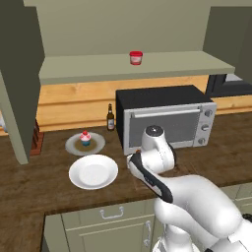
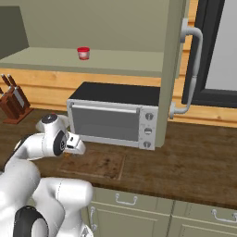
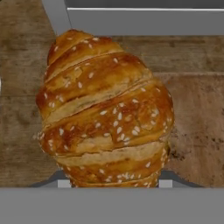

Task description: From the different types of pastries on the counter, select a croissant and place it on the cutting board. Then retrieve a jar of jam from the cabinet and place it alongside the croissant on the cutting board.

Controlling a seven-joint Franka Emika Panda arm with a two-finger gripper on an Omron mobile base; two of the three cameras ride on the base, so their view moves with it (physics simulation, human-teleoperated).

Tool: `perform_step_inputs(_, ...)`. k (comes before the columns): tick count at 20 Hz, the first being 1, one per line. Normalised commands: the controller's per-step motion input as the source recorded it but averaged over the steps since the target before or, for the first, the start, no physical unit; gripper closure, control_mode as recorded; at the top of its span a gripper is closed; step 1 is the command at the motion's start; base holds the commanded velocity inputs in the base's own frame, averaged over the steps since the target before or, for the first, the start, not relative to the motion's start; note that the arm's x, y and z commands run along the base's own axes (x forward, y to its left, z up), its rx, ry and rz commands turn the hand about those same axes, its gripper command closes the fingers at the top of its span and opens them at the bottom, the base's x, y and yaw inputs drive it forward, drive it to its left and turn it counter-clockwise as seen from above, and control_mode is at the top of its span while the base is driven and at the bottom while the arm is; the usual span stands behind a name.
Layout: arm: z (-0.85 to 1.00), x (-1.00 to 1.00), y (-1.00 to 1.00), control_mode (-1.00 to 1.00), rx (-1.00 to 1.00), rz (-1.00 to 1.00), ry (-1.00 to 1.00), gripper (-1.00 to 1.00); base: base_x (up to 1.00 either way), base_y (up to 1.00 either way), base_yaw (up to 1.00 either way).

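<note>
The croissant (image 3: pixel 105 109), golden-brown and seeded, sits close in the hand view with my gripper (image 3: pixel 114 183) shut on its lower end; a dark fingertip (image 3: pixel 63 183) shows on either side. Under it lies the dark cutting board (image 3: pixel 197 122), in front of the toaster oven. From the right base view my hand (image 2: pixel 74 143) hangs low over the left part of the cutting board (image 2: pixel 104 164). I cannot tell whether the croissant touches the board. The jar of jam (image 1: pixel 136 57) (image 2: pixel 83 53) stands on the shelf of the open cabinet (image 1: pixel 123 69). A pink-frosted cupcake (image 1: pixel 85 138) rests on a grey plate.
A silver toaster oven (image 1: pixel 167 120) (image 2: pixel 113 115) stands right behind the board. A round white plate (image 1: pixel 93 172) lies to the left, with a brown bottle (image 1: pixel 110 118) behind it. The knife block (image 2: pixel 11 104) is at far left. Open cabinet doors (image 1: pixel 17 83) (image 2: pixel 173 69) hang on both sides.
</note>
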Motion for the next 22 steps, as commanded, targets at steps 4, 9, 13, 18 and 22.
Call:
perform_step_inputs(4,-1.00,-0.27,-0.27,-1.00,0.10,-0.01,0.00,1.00,0.00,0.00,0.00)
perform_step_inputs(9,-0.53,-0.02,-0.15,-1.00,0.02,0.00,0.00,1.00,0.00,0.00,0.00)
perform_step_inputs(13,-0.77,-0.12,-0.11,-1.00,0.00,0.00,0.00,1.00,0.00,0.00,0.00)
perform_step_inputs(18,-0.38,-0.04,-0.08,-1.00,0.00,0.00,-0.03,1.00,0.00,0.00,0.00)
perform_step_inputs(22,0.00,0.00,0.00,-1.00,0.00,0.00,-0.09,-1.00,0.00,0.00,0.00)
